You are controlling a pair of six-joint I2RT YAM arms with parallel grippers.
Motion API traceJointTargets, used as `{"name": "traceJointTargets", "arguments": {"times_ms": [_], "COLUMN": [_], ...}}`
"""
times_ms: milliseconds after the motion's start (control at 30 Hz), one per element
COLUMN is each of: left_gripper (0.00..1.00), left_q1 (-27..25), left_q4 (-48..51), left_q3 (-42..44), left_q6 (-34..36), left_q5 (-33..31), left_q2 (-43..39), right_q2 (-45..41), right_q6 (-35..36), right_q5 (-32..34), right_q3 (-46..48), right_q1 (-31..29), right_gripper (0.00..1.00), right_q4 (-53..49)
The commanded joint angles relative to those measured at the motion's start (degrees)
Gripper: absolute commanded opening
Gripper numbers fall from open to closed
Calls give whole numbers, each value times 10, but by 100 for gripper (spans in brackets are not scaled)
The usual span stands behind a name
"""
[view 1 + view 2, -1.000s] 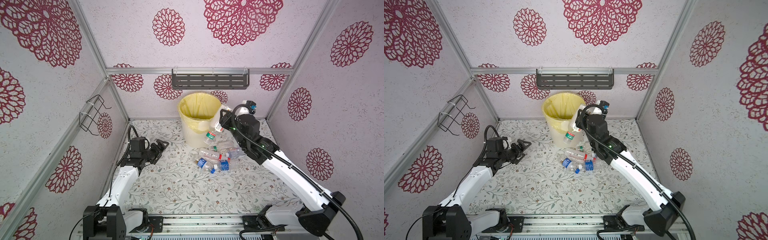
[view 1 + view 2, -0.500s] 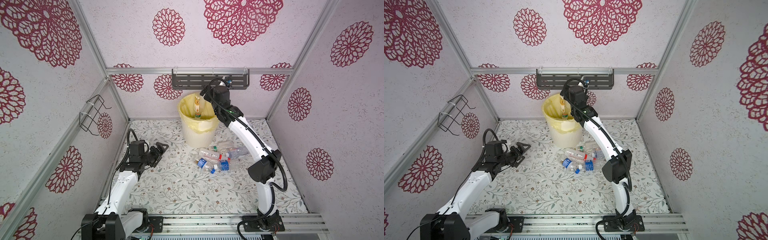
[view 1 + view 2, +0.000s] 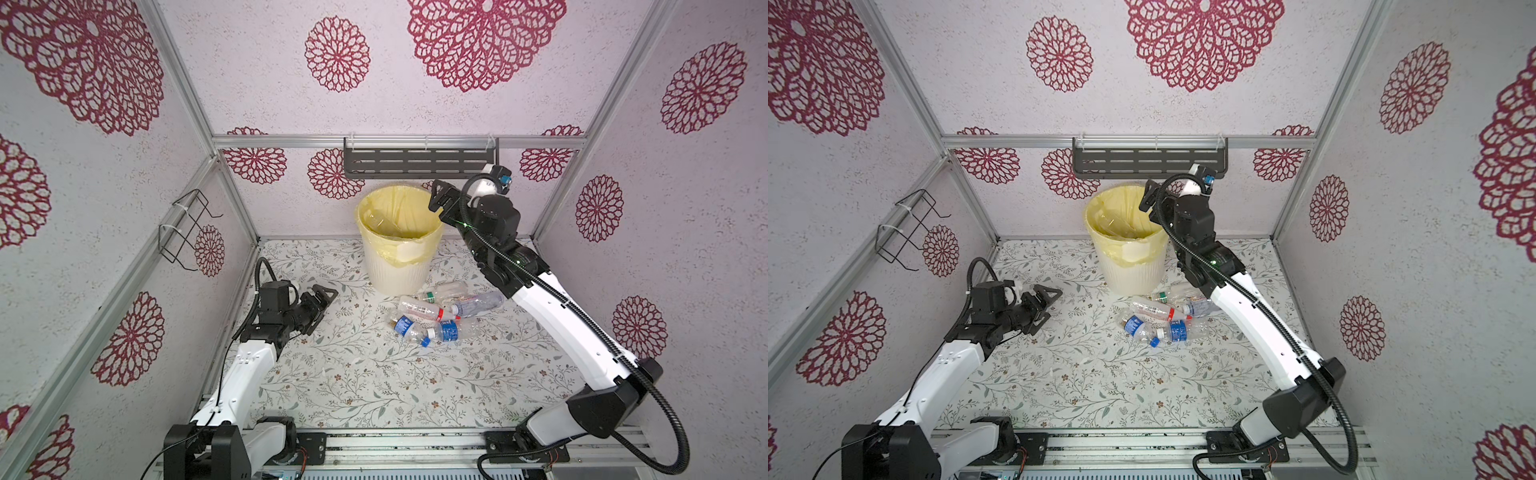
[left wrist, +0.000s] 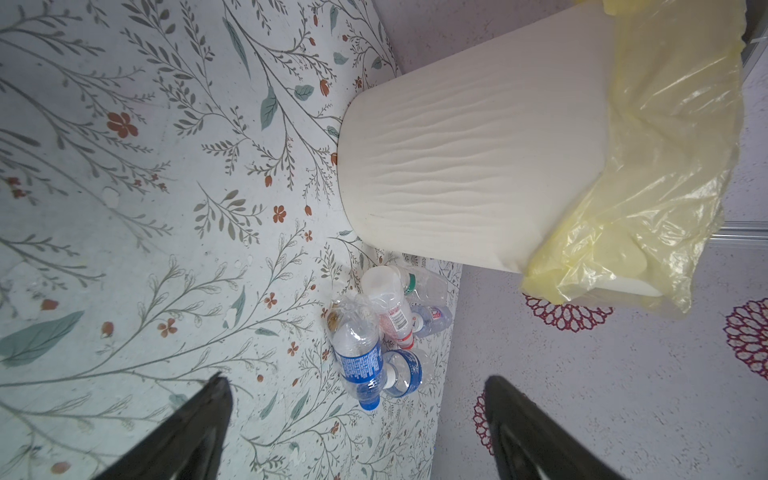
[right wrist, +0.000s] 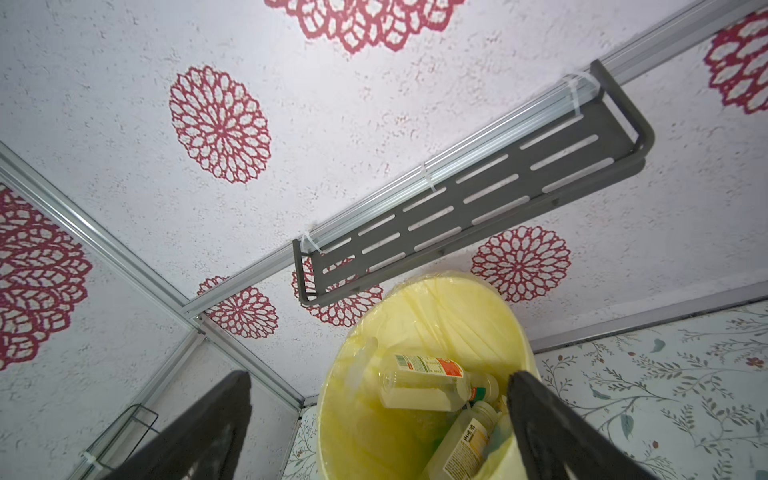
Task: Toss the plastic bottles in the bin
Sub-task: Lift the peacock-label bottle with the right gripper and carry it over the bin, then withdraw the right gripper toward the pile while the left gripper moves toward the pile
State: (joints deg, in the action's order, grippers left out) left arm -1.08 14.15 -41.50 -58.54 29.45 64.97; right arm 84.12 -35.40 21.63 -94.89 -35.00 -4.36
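Right fingers (image 5: 552, 428) stand spread wide with nothing between them, high beside the right edge of the bin (image 3: 399, 276); a second ago they were closed on a bottle next to that rim, and half a second ago they hung over the opening; so the bottle has been dropped and the arm has drawn back clear of the mouth. That looks like one more throw finished; the orange-labelled bottle (image 5: 424, 380) lying on its side inside the yellow bag (image 4: 665, 166) may be that one, with a second bottle (image 5: 461, 446) slanting below it. Left fingers (image 4: 183, 440) are just as open and just as empty, low over the flowered surface (image 3: 353, 374) and turned toward the bin, much as they were a second ago.

About five loose bottles (image 3: 419, 309) lie on the surface, heaped just beside the foot of the bin on its right; by my reading these are what is left to throw.

How many bottles the bin holds cannot be counted; one dark finger cuts across its mouth in the right wrist view, and in both top views the clear plastic melts into the bag. The heap overlaps itself, and in a top view the right arm (image 3: 1237, 299) covers its far edge.
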Motion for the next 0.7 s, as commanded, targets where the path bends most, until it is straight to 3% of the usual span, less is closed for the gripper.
{"name": "traceJointTargets", "arguments": {"times_ms": [0,333,500,667], "left_gripper": [97,97,97,97], "left_q1": [0,-5,-11,-18], "left_q4": [-5,10,43,26], "left_q3": [0,21,27,46], "left_q6": [4,-21,-41,-63], "left_q5": [-2,-56,-107,-109], "left_q2": [-3,-38,-63,-76], "right_q2": [-36,-163,-196,-219], "right_q6": [15,-5,-20,-43], "right_q5": [-23,-21,-7,13], "right_q3": [66,275,334,380], "right_q1": [2,3,4,4], "right_gripper": [99,99,99,99], "right_q4": [12,33,11,-22]}}
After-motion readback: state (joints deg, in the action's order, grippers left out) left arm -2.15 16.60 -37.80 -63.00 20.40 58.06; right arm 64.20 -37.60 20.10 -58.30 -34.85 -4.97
